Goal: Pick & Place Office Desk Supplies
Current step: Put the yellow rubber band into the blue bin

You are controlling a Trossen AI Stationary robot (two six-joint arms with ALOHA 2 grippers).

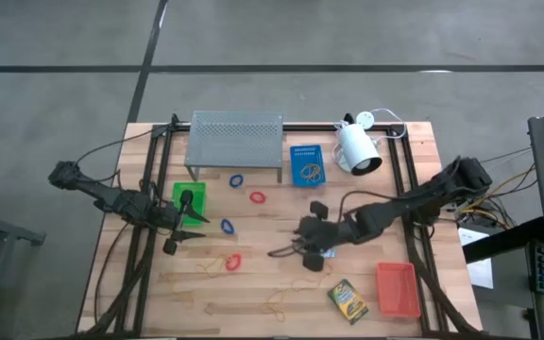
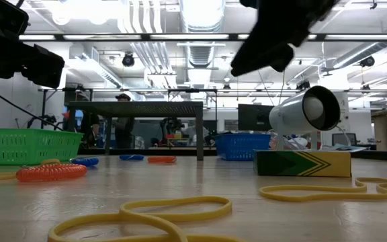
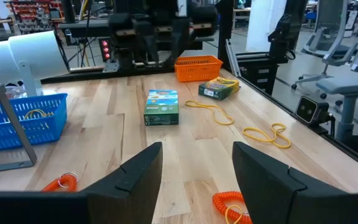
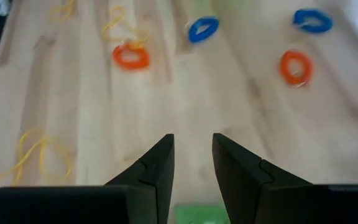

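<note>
Task was barely started: blue tray (image 1: 307, 164) held a few tan bands, green tray (image 1: 190, 203) and red-orange tray (image 1: 397, 289) showed nothing inside as far as I could tell. Left out on the wood: red loops (image 1: 257, 197) and (image 1: 233, 261), blue loops (image 1: 236, 179) and (image 1: 228, 226), tan rubber bands (image 1: 280, 304) near the front edge, one card box (image 1: 348, 299) beside the red-orange tray, second green box (image 3: 162, 107) mid-table, right under the right arm. Left gripper (image 1: 183, 237) sat just beside the green tray, fingers (image 3: 135, 176) spread, holding nothing. Right gripper (image 1: 287, 249) hovered mid-table above that green box, fingers (image 4: 151, 169) parted with a narrow gap, nothing between them. In the way: grey perforated shelf (image 1: 234, 138) standing at the back with a blue loop at its front edge, white lamp (image 1: 358, 149) crowding the blue tray.
</note>
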